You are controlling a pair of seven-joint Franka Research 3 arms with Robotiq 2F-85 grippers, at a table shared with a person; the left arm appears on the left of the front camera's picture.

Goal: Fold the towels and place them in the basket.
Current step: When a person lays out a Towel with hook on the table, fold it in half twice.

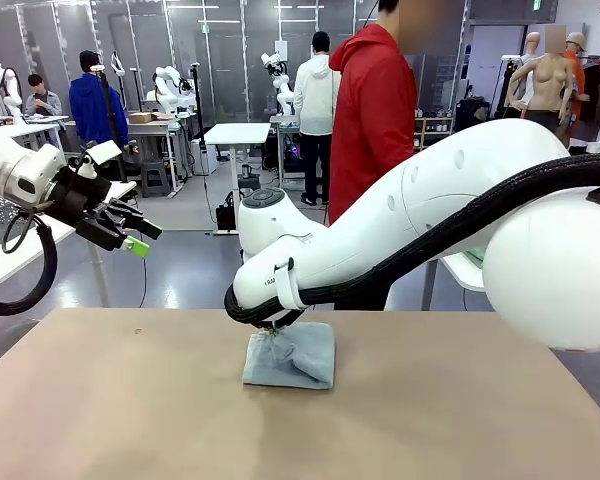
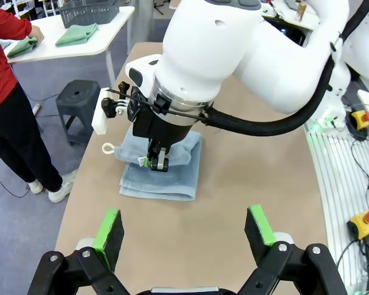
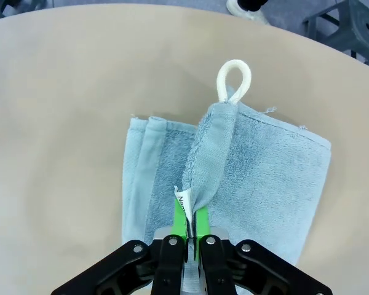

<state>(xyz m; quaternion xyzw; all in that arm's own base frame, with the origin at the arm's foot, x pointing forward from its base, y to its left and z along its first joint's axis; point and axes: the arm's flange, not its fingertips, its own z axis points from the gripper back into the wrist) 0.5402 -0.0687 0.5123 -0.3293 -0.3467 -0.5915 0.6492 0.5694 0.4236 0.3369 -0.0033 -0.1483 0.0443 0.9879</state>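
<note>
At mid-table toward the far edge, folded towel (image 1: 290,357) lies flat, right gripper (image 3: 189,218) pinched shut on a thin raised ridge beside its white tag (image 3: 182,201), left gripper (image 2: 184,230) wide and empty raised off to the left; a lift risks the ridge slipping out or the fold spilling open.

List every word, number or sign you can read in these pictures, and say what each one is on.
Nothing reads clearly enough to quote.
White tag on the towel, pinched in the right gripper: dark print, too blurred to read.
Label on the right arm: dark lettering, too small to read.
</note>
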